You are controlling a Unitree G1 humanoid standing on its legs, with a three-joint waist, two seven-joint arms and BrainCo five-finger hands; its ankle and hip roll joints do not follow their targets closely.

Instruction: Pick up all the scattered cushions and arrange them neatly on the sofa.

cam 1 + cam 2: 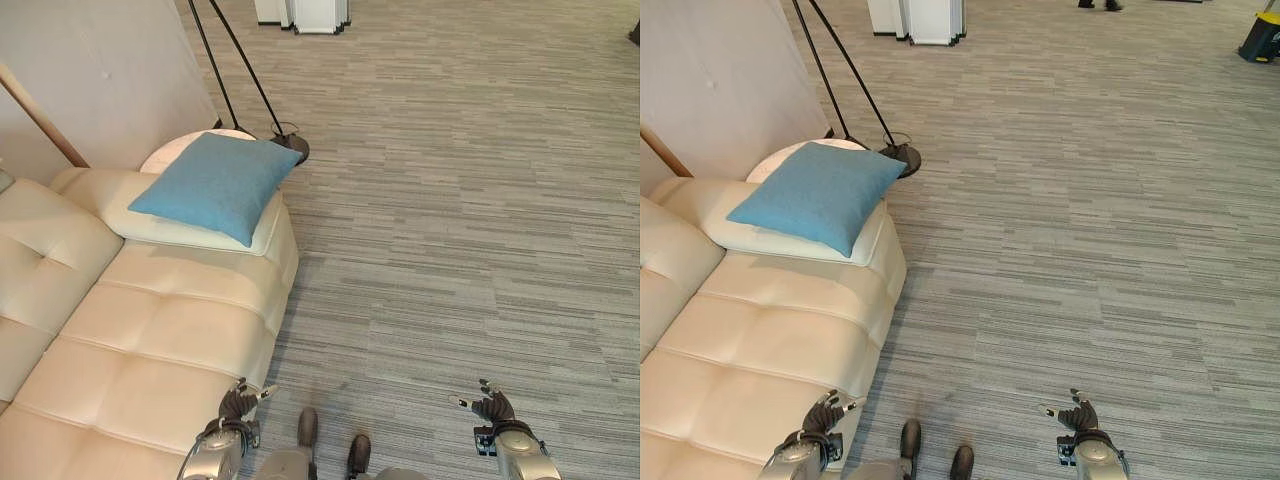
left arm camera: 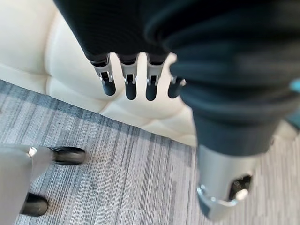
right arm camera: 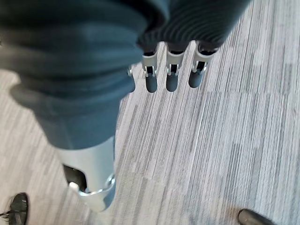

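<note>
Blue cushion (image 1: 218, 185) on cream sofa (image 1: 150, 340)

The sofa (image 1: 150, 330) looked like cream leather — smooth, tufted, with a soft sheen. On it lay a blue cushion (image 1: 218, 183) of matt woven cloth, resting on a cream armrest (image 1: 262, 232) whose cover matched the sofa's finish. The floor (image 1: 460, 200) was carpet in grey streaks — low-pile, rough and matt. The floor lamp (image 1: 288, 145) had thin black rods, seemingly metal, and a dark base. The left hand (image 2: 129, 77) and right hand (image 3: 169, 70) showed brushed silver fingers with dull dark tips.
</note>
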